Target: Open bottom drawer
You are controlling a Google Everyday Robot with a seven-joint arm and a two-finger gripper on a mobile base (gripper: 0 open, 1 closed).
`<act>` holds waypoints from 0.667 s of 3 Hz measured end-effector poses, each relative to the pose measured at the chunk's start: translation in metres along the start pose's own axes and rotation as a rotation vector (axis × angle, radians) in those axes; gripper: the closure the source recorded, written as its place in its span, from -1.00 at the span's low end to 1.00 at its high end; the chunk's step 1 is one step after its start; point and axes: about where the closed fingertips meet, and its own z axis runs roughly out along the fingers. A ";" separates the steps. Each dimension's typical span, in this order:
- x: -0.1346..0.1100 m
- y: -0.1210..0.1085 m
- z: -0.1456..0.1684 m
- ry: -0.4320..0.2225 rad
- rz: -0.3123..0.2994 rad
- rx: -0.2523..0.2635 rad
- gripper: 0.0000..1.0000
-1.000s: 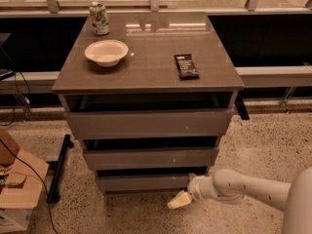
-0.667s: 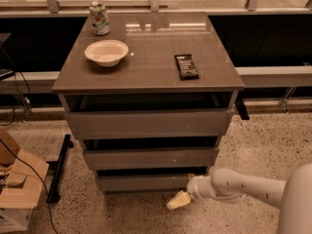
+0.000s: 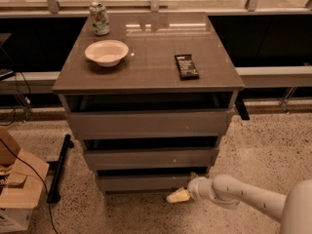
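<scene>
Little has changed since the earlier frames. The hand [image 3: 178, 195] still sits low at the cabinet's 5 o'clock corner, just beside the lower right end of the bottom drawer [image 3: 146, 182]. Its pale tip points toward 9 o'clock, close above the speckled floor [image 3: 273, 150]. The white arm [image 3: 243, 195] has shifted only slightly toward the cabinet, and the drawers show the same gaps as before. The hand is open, but whether it touches the drawer front cannot be told; nothing is seen held in it.

The bottom drawer is the lowest of three tiers, at 6 o'clock in the view. It has a plain flat grey front with no handle and looks narrower and shorter than the middle drawer [image 3: 151, 158] and the top drawer [image 3: 146, 124]. A dark strip of shadow runs along its upper edge.

On the grey surface [image 3: 151, 77] a white bowl [image 3: 107, 51] stands toward 10 o'clock and a drink can [image 3: 99, 18] toward 11 o'clock. A dark wrapped bar [image 3: 186, 66] lies toward 1 o'clock. The can and the wrapper both carry print, but none of it can be read. A cardboard box [image 3: 14, 199] stands on the floor at 8 o'clock.
</scene>
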 end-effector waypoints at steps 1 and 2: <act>-0.004 -0.016 0.017 -0.020 0.003 0.016 -1.00; -0.007 -0.030 0.035 -0.020 0.007 0.005 -1.00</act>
